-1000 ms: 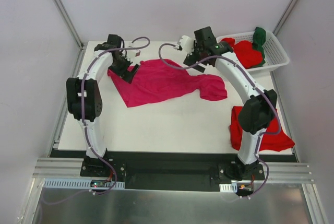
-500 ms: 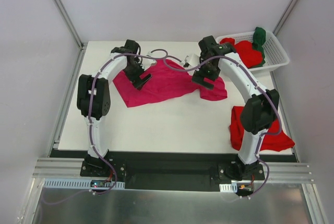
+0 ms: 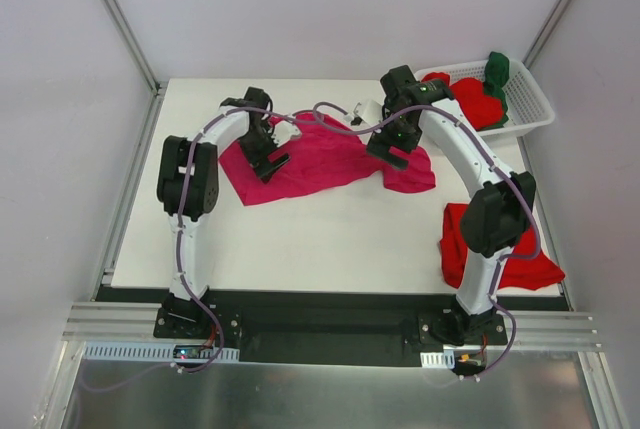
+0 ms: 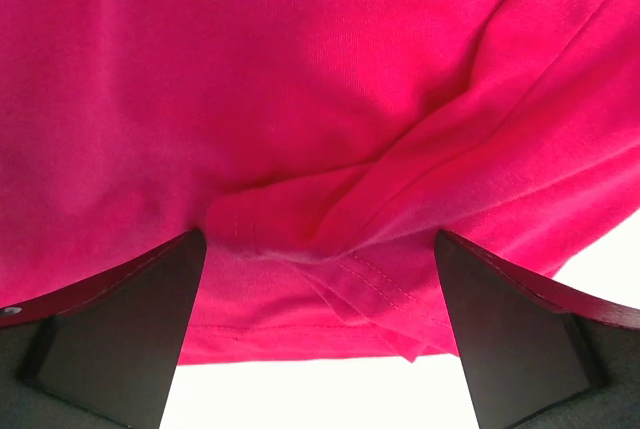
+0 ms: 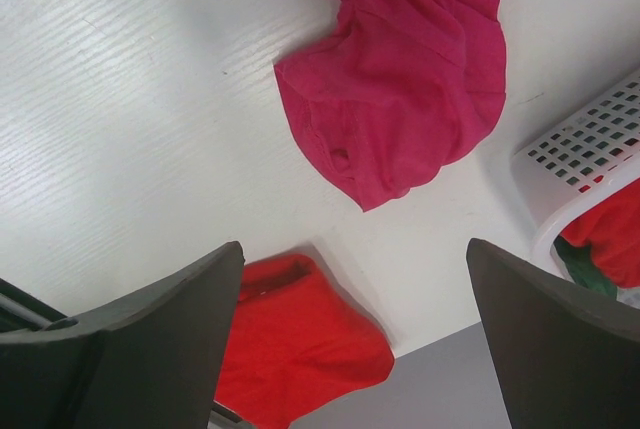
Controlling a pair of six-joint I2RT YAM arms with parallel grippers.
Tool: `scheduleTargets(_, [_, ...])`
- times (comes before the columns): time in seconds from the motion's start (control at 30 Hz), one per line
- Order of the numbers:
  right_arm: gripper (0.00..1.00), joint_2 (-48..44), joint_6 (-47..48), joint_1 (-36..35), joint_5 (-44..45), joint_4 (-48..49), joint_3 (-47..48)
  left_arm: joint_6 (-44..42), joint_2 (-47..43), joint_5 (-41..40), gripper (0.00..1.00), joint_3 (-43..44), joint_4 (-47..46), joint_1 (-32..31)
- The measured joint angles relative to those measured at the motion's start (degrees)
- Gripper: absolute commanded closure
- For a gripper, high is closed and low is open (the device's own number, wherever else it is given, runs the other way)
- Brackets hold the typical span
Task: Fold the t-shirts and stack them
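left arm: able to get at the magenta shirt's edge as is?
Probably yes: the left gripper is open just over the magenta t-shirt, a hemmed edge lying between its jaws, with nothing covering it.

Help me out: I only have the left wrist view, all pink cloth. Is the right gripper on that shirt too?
Observer: No, the right gripper is open, raised clear of the pink shirt, holding nothing.
Operator: Any other shirts out?
Observer: A red shirt lies at the table's near right corner.
Operator: And the basket?
Observer: The basket sits at the far right, holding red cloth and a green shirt.
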State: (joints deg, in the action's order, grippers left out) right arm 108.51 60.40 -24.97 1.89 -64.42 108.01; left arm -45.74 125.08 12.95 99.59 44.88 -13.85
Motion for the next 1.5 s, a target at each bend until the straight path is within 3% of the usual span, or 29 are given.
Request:
scheduleTargets(0.93, [0.04, 0.0, -1.95, 0.0, -0.68, -0.44, -0.11, -8.83, 0.26, -4.11, 0.03, 3.45, -0.55, -2.32])
scheduleTargets(0.97, [0.04, 0.0, -1.95, 0.0, -0.68, -0.44, -0.11, -8.81, 0.26, -4.11, 0.09, 3.45, -0.55, -2.32])
scheduleTargets(1.03, [0.04, 0.0, -1.95, 0.0, -0.68, -0.44, -0.11, -8.66, 0.26, -4.09, 0.34, 3.45, -0.52, -2.34])
scheduleTargets(1.07, [0.04, 0.0, -1.92, 0.0, -0.68, -0.44, -0.11, -8.46, 0.26, -4.07, 0.58, 3.45, -0.5, -2.34])
scheduleTargets(1.17, [0.04, 0.0, -1.92, 0.0, -0.68, -0.44, -0.11, -8.11, 0.26, -4.02, 0.99, 3.43, -0.42, -2.32])
scheduleTargets(1.5, [0.04, 0.04, -1.92, 0.0, -0.66, -0.46, -0.11, -7.58, 0.22, -4.07, 1.0, 3.43, -0.42, -2.36])
